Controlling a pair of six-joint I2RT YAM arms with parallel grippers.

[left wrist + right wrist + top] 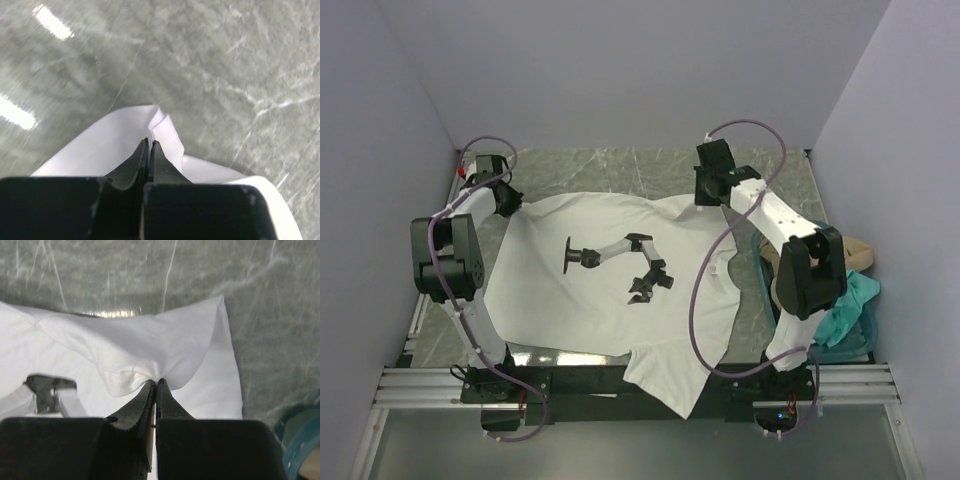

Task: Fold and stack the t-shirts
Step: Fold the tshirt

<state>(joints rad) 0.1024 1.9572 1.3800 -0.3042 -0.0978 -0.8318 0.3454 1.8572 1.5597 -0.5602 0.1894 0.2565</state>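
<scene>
A large white t-shirt (600,300) with a black print (620,265) lies spread over the grey marble table (620,165). One sleeve hangs over the front edge. My left gripper (508,198) is at the shirt's far left corner, shut on a pinch of white cloth (100,150) at the fingertips (150,142). At the far right corner my right gripper (704,196) is shut on a bunched fold (150,340), with its tips (156,382) squeezing the cloth. A tan t-shirt (855,255) and a teal t-shirt (845,310) lie in the basket on the right.
The teal plastic basket (865,340) stands at the right table edge, beside the right arm; its rim (300,440) shows in the right wrist view. Purple walls enclose the table on three sides. Bare marble (225,60) stretches beyond the shirt's far edge.
</scene>
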